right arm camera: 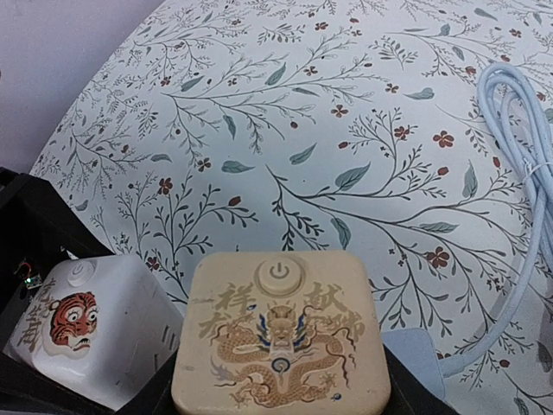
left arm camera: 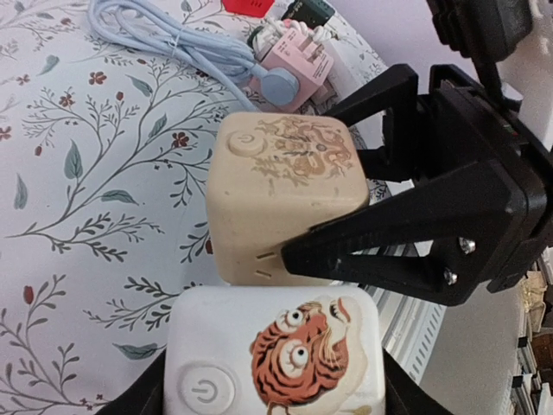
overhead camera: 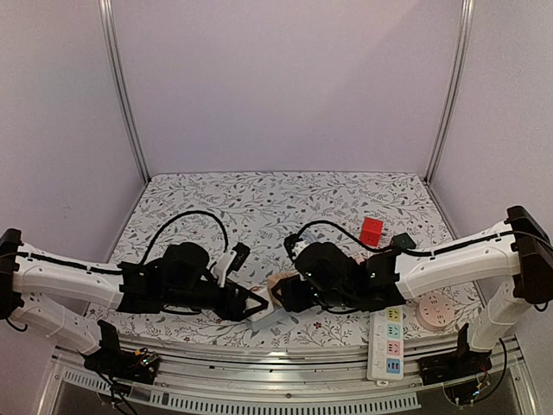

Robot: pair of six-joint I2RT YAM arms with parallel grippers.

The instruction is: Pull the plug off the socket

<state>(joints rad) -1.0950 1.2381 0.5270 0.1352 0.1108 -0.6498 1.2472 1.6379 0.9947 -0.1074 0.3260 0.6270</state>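
Left wrist view: left end effector (overhead camera: 256, 304) clamps the white cube (left arm camera: 276, 354), right end effector (overhead camera: 289, 296) the beige cube (left arm camera: 281, 190), mated face to face at the bench's (overhead camera: 259, 199) front middle. Pull straight apart, without twisting, grips firm.

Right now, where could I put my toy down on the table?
The bare flowery cloth along the back wall, left of the red block. It is crowded in front, around the white cube, beige cube and power strip.
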